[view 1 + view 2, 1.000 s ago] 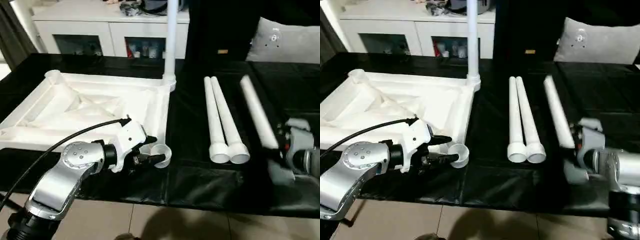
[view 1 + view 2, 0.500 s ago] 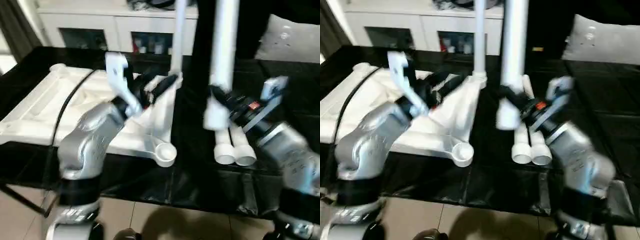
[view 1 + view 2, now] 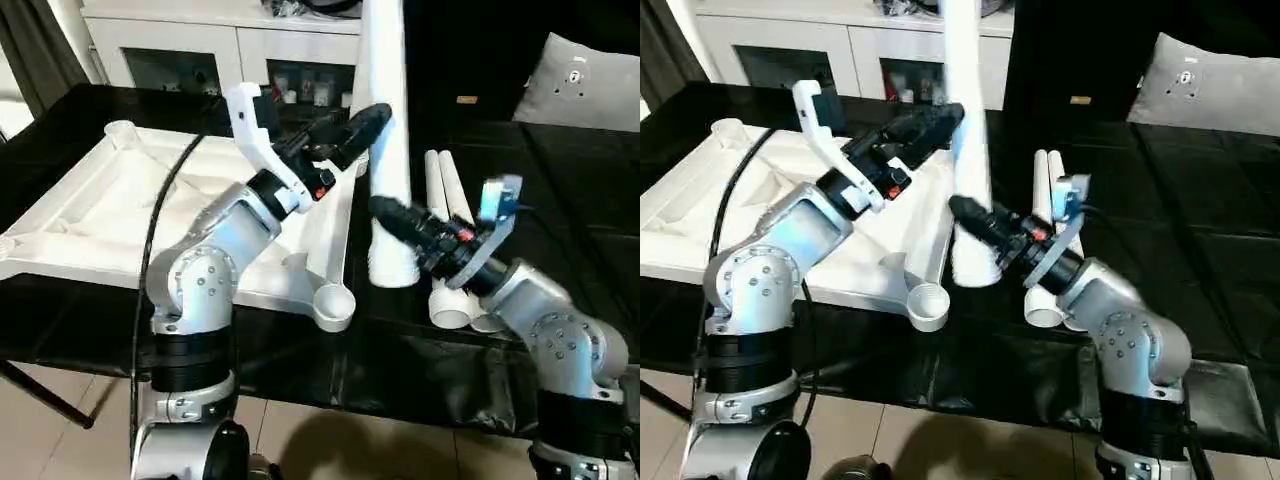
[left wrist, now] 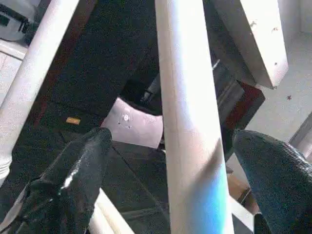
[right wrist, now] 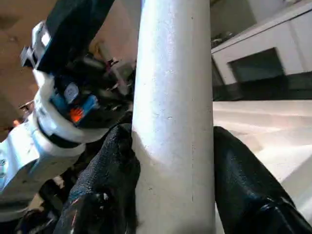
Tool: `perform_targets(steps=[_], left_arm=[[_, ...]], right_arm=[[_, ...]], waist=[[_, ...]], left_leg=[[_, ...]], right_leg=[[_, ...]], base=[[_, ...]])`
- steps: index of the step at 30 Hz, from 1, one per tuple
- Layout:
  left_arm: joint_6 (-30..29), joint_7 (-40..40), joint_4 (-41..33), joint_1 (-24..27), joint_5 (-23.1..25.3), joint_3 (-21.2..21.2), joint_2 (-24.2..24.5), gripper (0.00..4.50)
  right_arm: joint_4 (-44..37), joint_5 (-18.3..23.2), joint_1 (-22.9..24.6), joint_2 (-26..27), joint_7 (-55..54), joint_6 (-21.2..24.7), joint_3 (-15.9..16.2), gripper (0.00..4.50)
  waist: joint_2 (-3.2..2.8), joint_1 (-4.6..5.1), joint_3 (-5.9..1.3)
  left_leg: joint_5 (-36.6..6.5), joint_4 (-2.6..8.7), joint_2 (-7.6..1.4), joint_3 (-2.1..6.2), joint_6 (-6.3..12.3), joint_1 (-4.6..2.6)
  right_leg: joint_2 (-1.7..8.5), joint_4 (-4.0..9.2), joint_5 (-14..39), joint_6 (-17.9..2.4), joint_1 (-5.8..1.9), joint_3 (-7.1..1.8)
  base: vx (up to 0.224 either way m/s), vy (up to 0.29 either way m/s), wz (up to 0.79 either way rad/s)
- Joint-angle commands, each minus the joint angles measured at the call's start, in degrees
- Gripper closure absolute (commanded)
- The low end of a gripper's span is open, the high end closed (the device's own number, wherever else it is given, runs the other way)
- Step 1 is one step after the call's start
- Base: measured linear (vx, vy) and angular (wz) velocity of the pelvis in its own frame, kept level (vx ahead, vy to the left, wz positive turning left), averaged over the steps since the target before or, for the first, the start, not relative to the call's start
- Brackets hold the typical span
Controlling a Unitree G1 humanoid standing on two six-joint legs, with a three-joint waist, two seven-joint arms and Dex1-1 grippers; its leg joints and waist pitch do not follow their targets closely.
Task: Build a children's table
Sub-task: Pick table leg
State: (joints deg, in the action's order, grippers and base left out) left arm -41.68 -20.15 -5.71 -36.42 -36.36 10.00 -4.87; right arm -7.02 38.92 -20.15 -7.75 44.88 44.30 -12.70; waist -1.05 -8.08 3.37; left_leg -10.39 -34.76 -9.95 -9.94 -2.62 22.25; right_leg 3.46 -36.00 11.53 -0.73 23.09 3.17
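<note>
The children's table top (image 3: 90, 215) lies upside down on the black table, its near corner socket (image 3: 333, 305) facing up. My right gripper (image 3: 388, 212) is shut on a white leg (image 3: 385, 130) and holds it upright just right of the top. In the right wrist view its fingers (image 5: 102, 185) press both sides of the leg (image 5: 173, 122). My left gripper (image 4: 171, 136) is raised and open. Its fingers (image 4: 73, 175) straddle the same leg (image 4: 185, 122) higher up without touching. Another leg (image 4: 29, 73) stands upright behind. Two legs (image 3: 445, 195) lie side by side.
A white cabinet (image 3: 190, 50) with glass doors stands behind the table. A grey cushion (image 3: 590, 85) lies at the back right. A black cable (image 3: 160, 200) arcs from my left arm over the table top. The table's front edge drops to tiled floor.
My right gripper has lifted a leg off the table and stood it upright. My left gripper rose from the near corner socket to that leg and opened wider. The camera also shifted.
</note>
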Motion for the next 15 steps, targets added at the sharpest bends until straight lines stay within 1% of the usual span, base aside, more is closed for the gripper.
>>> perform_targets(steps=[1,3,4,6,7,8,10,11,12,13,15], left_arm=[[-0.6,1.2,0.6,-0.7,-0.4,-1.2,-0.2,0.0],[-0.7,1.3,0.5,-0.7,-0.6,-1.6,-0.4,0.0],[-0.8,1.1,0.4,-0.6,-0.8,-1.8,-0.5,0.0],[-0.8,0.6,0.1,-0.5,-1.2,-2.2,-0.7,0.0],[-0.8,0.4,0.1,-0.4,-1.3,-2.3,-0.9,0.3],[-0.7,0.4,0.0,-0.4,-1.4,-2.3,-1.0,0.38],[0.2,0.9,0.1,-0.4,-1.0,-2.3,-1.4,0.41],[0.9,1.3,0.4,-0.5,-0.8,-2.1,-1.7,0.52],[1.4,1.5,0.7,-0.6,-0.7,-2.0,-1.8,0.8],[1.6,1.6,0.8,-0.7,-0.6,-2.0,-1.8,0.85],[1.7,1.5,0.9,-0.7,-0.8,-2.1,-1.7,0.92]], right_arm=[[-2.4,0.7,0.4,-0.5,0.7,-1.4,0.9,2.62],[-2.8,0.4,0.8,-0.4,0.9,-1.7,1.7,2.62],[-3.0,0.3,1.0,-0.4,1.0,-1.8,2.1,2.62],[-3.4,0.2,1.3,-0.6,1.2,-2.0,2.9,2.62],[-3.4,0.1,1.4,-0.7,1.3,-2.1,3.2,2.62],[-3.4,0.2,1.4,-0.8,1.3,-2.2,3.4,2.62],[-3.4,0.2,1.7,-1.0,1.4,-2.4,3.9,2.62],[-3.4,0.1,1.9,-1.0,1.5,-2.7,4.2,2.62],[-3.4,0.1,2.1,-1.1,1.4,-3.0,4.5,2.62],[-3.4,0.0,2.3,-1.1,1.4,-3.2,4.7,2.62],[-3.4,0.0,2.4,-1.1,1.4,-3.6,4.9,2.62]], waist=[[1.04,-0.04,-4.14],[1.05,-0.13,-4.11],[0.89,-0.11,-4.13],[0.97,-0.1,-4.1],[0.97,-0.12,-4.07],[0.67,-0.18,-4.06],[0.84,-0.08,-4.02],[0.85,-0.09,-4.02],[0.62,-0.17,-4.01],[0.77,-0.11,-4.02],[0.77,-0.12,-4.07]], left_leg=[[-5.2,3.7,-2.76,1.05,1.63,-0.65],[-5.1,3.75,-2.77,1.07,1.63,-0.62],[-5.2,3.74,-2.76,1.1,1.59,-0.6],[-5.3,3.77,-2.75,1.11,1.64,-0.6],[-5.5,3.78,-2.74,1.1,1.54,-0.61],[-5.9,3.75,-2.75,1.11,1.36,-0.66],[-6.3,3.83,-2.76,1.12,1.23,-0.61],[-6.3,3.82,-2.78,1.13,1.18,-0.61],[-6.5,3.83,-2.79,1.18,1.13,-0.6],[-6.7,3.83,-2.77,1.16,1.1,-0.57],[-6.4,3.84,-2.78,1.21,1.1,-0.58]], right_leg=[[4.66,4.99,11.3,-7.4,-2.93,-2.67],[4.7,5.01,11.2,-7.1,-2.99,-2.67],[4.69,5.02,11.1,-7.1,-2.96,-2.66],[4.65,5.01,10.9,-7.2,-2.99,-2.66],[4.71,5.07,11.3,-7.2,-3.0,-2.65],[4.74,5.14,11.9,-7.2,-2.93,-2.67],[4.68,5.27,12.4,-7.1,-2.98,-2.66],[4.73,5.27,12.4,-7.1,-3.02,-2.66],[4.76,5.29,12.5,-6.9,-3.0,-2.66],[4.72,5.34,12.5,-6.8,-3.03,-2.68],[4.71,5.23,11.9,-6.8,-3.05,-2.65]], base=[[0.0,0.0,0.0],[0.0,0.0,0.0],[0.0,0.0,0.0],[0.0,0.0,0.0],[0.0,0.0,0.0],[0.0,0.0,0.0],[0.0,0.0,0.0],[0.0,0.0,0.0],[0.0,0.0,0.0],[0.0,0.0,0.0],[0.0,0.0,0.0]])
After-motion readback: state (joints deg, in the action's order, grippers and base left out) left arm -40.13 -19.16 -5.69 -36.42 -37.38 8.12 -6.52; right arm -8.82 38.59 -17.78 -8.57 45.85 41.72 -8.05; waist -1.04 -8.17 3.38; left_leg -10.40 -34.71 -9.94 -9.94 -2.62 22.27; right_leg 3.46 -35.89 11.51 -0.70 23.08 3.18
